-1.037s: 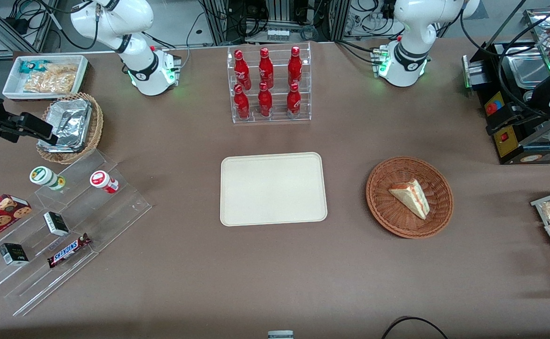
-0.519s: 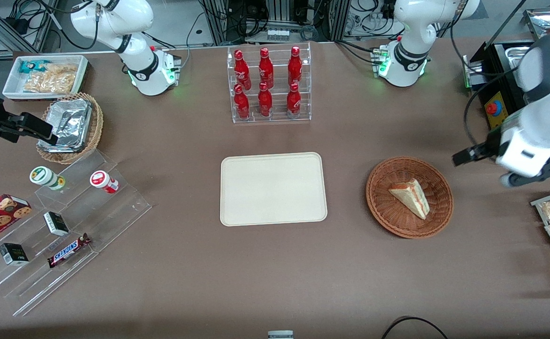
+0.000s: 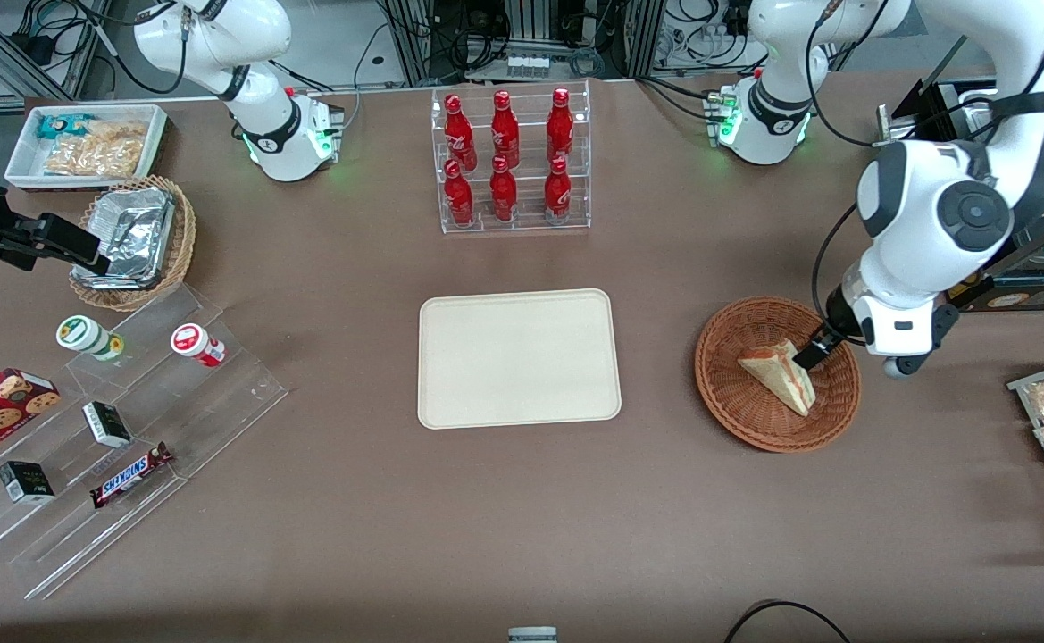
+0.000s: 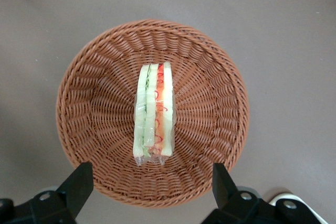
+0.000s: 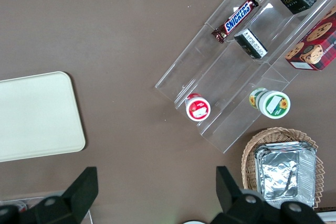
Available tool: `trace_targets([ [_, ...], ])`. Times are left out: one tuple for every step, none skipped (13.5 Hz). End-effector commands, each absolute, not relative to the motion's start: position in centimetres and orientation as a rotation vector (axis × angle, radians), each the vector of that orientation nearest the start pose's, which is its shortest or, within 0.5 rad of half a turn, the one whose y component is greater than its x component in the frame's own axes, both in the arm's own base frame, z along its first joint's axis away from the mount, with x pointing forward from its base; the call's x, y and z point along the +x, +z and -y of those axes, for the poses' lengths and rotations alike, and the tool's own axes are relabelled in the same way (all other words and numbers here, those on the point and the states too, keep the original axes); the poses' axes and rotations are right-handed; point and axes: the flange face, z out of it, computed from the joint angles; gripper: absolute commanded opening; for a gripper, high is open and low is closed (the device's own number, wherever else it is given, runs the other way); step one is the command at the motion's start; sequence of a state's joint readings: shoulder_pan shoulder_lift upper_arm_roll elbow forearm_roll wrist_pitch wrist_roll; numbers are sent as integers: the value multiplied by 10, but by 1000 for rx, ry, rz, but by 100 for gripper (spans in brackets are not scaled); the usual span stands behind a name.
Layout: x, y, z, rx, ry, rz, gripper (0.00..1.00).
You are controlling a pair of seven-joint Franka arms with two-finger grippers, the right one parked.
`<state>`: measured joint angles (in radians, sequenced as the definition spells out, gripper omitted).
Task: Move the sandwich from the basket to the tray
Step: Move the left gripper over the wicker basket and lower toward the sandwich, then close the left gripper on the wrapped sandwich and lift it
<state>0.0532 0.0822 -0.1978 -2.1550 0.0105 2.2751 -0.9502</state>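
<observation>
Round reddish-brown woven wicker basket, rough and ribbed, holding a white-bread sandwich wedge in clear glossy plastic wrap. Matt brown desk under a smooth cream-beige tray. Matt black gripper above the basket.

My gripper hangs above the basket, fingers spread wide either side of the sandwich. I see open surface between basket and bare tray.
</observation>
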Motion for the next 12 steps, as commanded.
trace_targets([
  [541,333,79,-2906,-63,1293,100],
  [542,324,80,-2904,-45,1293,100],
  [544,314,80,-2909,-46,1296,100],
  [546,302,80,-2909,-32,1297,100],
  [546,289,81,-2908,-11,1291,100],
  [546,277,82,-2909,2,1294,100],
  [547,268,82,-2913,-2,1298,100],
  [548,261,83,-2916,6,1297,100],
  [549,255,84,-2921,2,1298,100],
  [549,252,86,-2925,3,1293,90],
  [549,248,86,-2924,10,1292,46],
  [550,249,86,-2934,10,1268,14],
])
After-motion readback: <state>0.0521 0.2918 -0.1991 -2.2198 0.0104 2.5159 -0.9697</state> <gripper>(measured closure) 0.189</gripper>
